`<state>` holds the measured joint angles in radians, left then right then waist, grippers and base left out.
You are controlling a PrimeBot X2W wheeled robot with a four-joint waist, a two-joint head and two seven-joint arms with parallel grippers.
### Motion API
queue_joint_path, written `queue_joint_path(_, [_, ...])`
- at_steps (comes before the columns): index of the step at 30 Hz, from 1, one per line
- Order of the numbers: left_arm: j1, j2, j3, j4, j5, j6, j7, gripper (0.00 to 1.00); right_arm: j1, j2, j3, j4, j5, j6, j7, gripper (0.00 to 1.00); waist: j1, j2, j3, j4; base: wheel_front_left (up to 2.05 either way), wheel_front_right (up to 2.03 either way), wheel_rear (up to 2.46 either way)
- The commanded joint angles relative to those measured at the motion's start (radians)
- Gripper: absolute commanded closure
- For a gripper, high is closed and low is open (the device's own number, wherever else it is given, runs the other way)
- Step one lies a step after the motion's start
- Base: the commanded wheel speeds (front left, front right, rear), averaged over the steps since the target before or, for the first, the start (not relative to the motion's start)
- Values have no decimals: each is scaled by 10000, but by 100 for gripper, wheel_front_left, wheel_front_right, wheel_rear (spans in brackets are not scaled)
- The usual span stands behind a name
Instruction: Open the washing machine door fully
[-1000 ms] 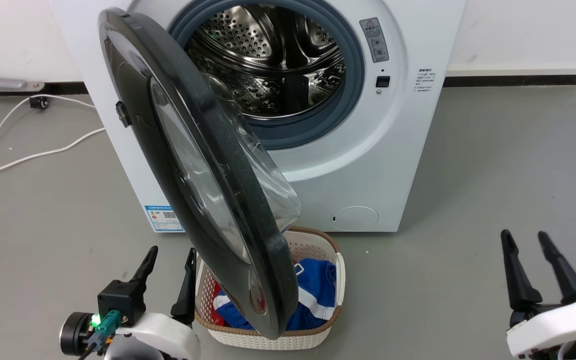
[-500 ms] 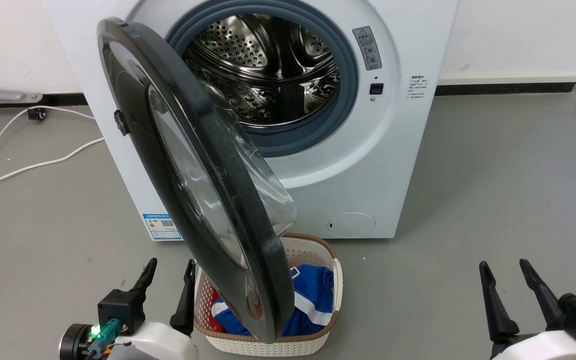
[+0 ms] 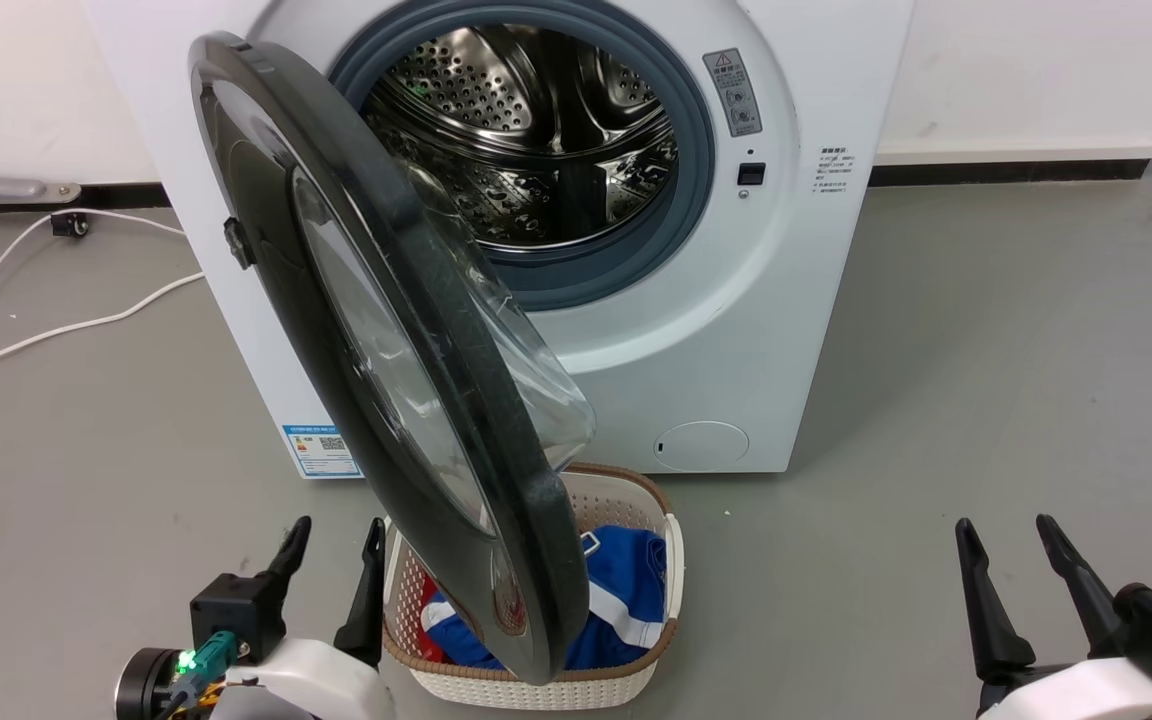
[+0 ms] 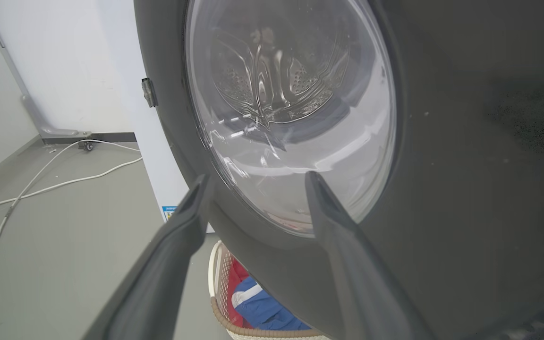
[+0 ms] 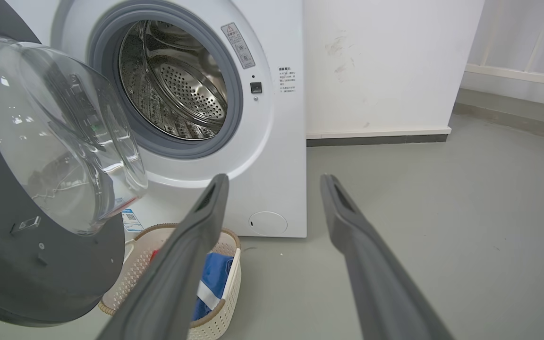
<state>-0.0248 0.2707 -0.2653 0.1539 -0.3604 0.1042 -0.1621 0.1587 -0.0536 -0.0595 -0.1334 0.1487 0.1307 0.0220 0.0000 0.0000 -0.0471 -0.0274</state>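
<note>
The washing machine door is a big round black-rimmed disc with a clear glass bowl. It stands swung out from the white washer, hinged at its left, and the steel drum is exposed. My left gripper is open at the lower left, just left of the door's lower rim and apart from it. The left wrist view faces the door's outer glass between open fingers. At the lower right my right gripper is open and holds nothing.
A white lattice basket with blue and red clothes sits on the floor under the door's lower edge. White cables trail over the grey floor at the left. A white wall rises behind the washer.
The head camera has shifted, so the whole scene sits a little lower and further left. The right gripper has dropped lower in the view. The door's angle looks unchanged.
</note>
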Motion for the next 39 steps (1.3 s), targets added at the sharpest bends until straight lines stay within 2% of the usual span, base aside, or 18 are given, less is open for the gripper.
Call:
queue_joint_path(1, [-79,-4,-2,17,-139,-50,99,100,14,41,19,-66,-2,1,13,0,0,0,19,-3,0,0,0])
queue_joint_path(7, [-216,9,115,-28,-274,61,160,100,6,47,45,-88,61,1,48,0,0,0,56,-7,0,0,0])
queue_joint_path(12, [-355,160,282,-590,-138,274,-37,100,6,47,34,-56,128,1,33,0,0,0,36,13,0,0,0])
queue_joint_path(21, [-1141,509,717,-3158,346,818,-188,100,6,46,-41,-3,202,1,-43,0,0,0,23,83,0,0,0])
queue_joint_path(25, [-1785,440,687,-4321,543,993,-76,100,32,46,-68,17,233,1,-43,0,0,0,15,134,0,0,0])
queue_joint_path(33, [-3309,-166,-481,-5692,934,780,408,100,3,45,-38,50,275,1,4,0,0,0,14,179,0,0,0])
queue_joint_path(39, [-3777,-831,-2012,-5622,634,210,1156,100,98,44,-59,78,296,1,6,0,0,0,18,192,0,0,0])
